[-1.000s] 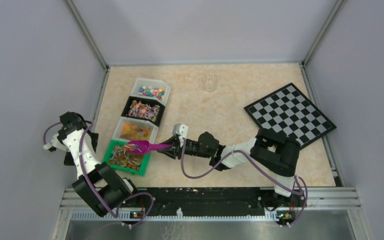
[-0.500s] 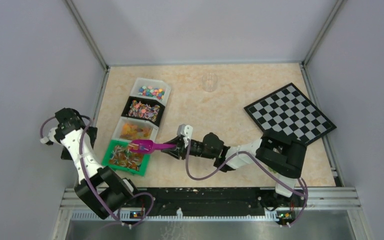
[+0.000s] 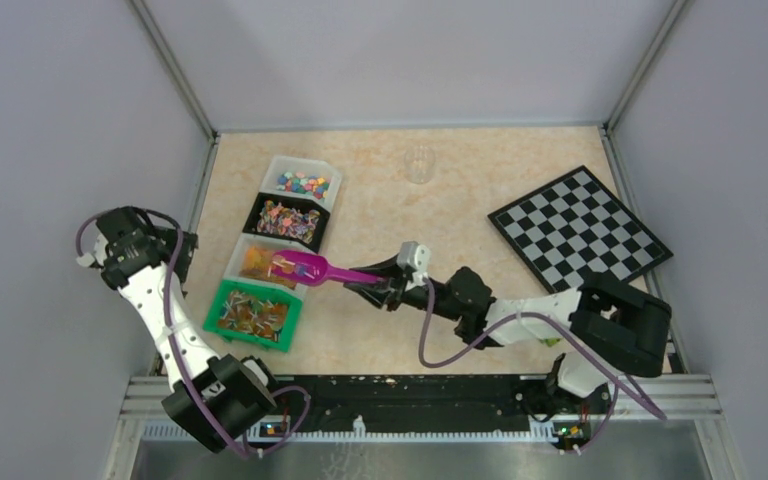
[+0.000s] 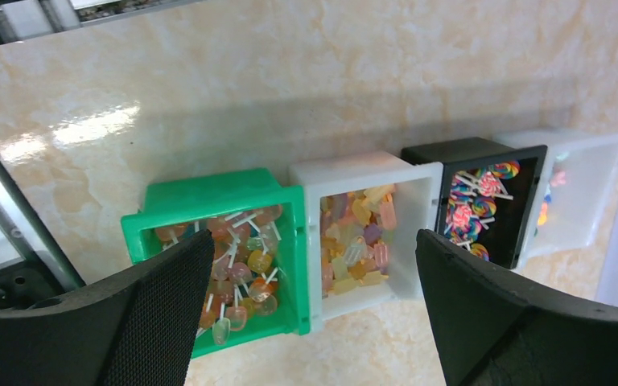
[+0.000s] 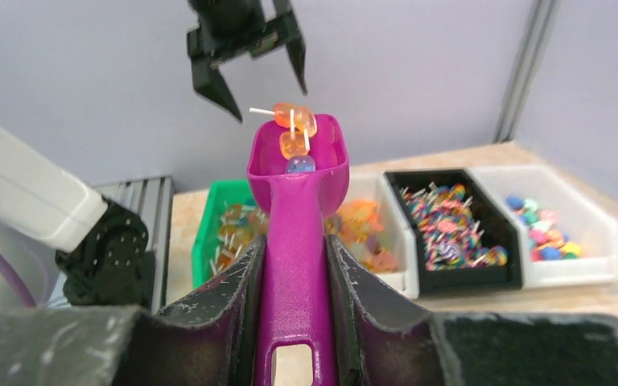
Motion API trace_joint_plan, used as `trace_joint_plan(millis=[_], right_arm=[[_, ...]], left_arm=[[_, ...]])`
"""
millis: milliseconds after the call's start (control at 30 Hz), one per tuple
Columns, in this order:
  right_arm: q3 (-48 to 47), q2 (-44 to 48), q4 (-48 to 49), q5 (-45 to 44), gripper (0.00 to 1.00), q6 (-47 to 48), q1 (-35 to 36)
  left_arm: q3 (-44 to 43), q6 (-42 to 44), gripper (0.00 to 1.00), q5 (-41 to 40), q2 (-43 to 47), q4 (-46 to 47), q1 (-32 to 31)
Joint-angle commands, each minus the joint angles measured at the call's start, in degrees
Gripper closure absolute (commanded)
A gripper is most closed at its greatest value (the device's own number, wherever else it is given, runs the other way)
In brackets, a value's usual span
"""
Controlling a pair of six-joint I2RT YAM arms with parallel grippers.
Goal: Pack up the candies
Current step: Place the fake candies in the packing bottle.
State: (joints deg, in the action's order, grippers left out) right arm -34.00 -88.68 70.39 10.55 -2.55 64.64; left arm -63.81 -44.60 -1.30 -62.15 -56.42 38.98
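— What could go wrong?
— The candies (image 5: 294,129), orange pieces on white sticks, sit heaped at the scoop (image 5: 296,209) lip; any tilt likely spills them onto the bench (image 3: 440,200).
— And the hands?
— The right hand (image 5: 294,322) clamps the scoop's handle, over the white bin (image 3: 242,276); the left hand (image 5: 264,100), far left, gapes wide, carrying nothing.

Right gripper (image 3: 378,280) lifts the magenta scoop (image 3: 305,267) clear of the green bin (image 3: 252,315), candies (image 5: 294,129) aboard, shifting farther from the near edge. Left arm (image 3: 150,300) rises and moves away from the near edge.
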Motion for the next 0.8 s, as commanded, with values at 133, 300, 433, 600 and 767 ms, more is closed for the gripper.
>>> trace_joint_plan(millis=[133,300,433,600,767], right_arm=[[2.5,13.2,2.8,-4.6,1.0,2.2,-1.3],[2.5,18.9,-4.1,-7.0,1.0,4.8,-1.8],[3.8,22.7,-6.1,-9.2,1.0,5.2,-2.4],[2.0,26.0,-15.8,-13.5,1.0,5.0,-4.1],[-0.1,29.3,-27.1,-13.8,1.0,3.4,-10.0]], left_arm=[[1.2,3.3,0.01,9.9,2.3,6.2,-0.7],[7.3,5.3,0.01,21.4,4.5,14.1,-2.0],[10.1,8.3,0.01,28.7,6.3,21.0,-4.3],[13.2,9.4,0.02,34.4,11.3,29.8,-8.9],[17.9,8.9,0.01,38.7,16.9,40.4,-15.4]])
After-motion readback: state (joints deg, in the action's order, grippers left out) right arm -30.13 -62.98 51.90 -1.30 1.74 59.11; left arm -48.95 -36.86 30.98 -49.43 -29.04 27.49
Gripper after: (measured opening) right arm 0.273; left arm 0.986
